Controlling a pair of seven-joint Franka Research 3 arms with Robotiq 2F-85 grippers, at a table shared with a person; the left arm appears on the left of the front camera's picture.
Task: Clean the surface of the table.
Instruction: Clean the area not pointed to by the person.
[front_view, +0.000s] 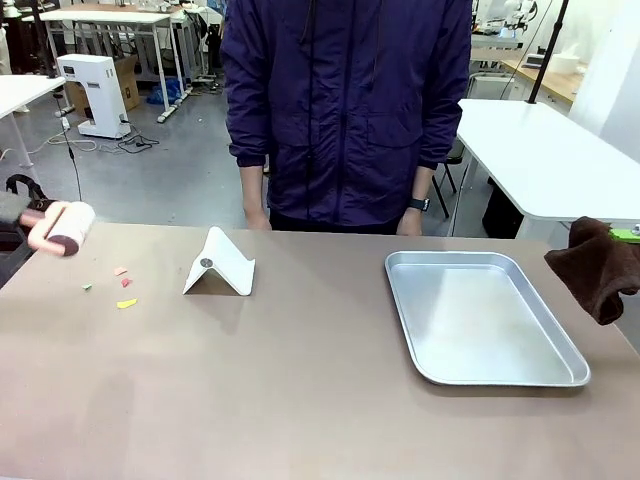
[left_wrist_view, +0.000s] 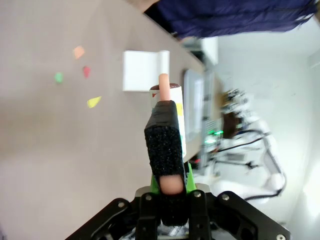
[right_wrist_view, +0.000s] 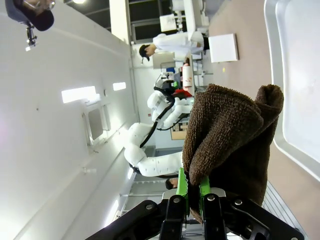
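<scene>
The table (front_view: 300, 400) has a matte taupe top with several small paper scraps (front_view: 126, 303) lying at its left; the left wrist view shows these scraps (left_wrist_view: 93, 102) too. My left gripper (left_wrist_view: 170, 186) is shut on the pink handle of a lint roller (front_view: 68, 228), held above the table's left edge, a little left of the scraps. At the right edge, my right gripper (right_wrist_view: 192, 187) is shut on a brown cloth (front_view: 600, 268) that hangs just right of the tray. A person in a purple jacket (front_view: 345, 110) stands at the far side, hands down.
A shiny metal tray (front_view: 400, 290) lies on the right half of the table. A white folded stand (front_view: 220, 265) sits just right of the scraps. White tables and lab gear stand behind the person.
</scene>
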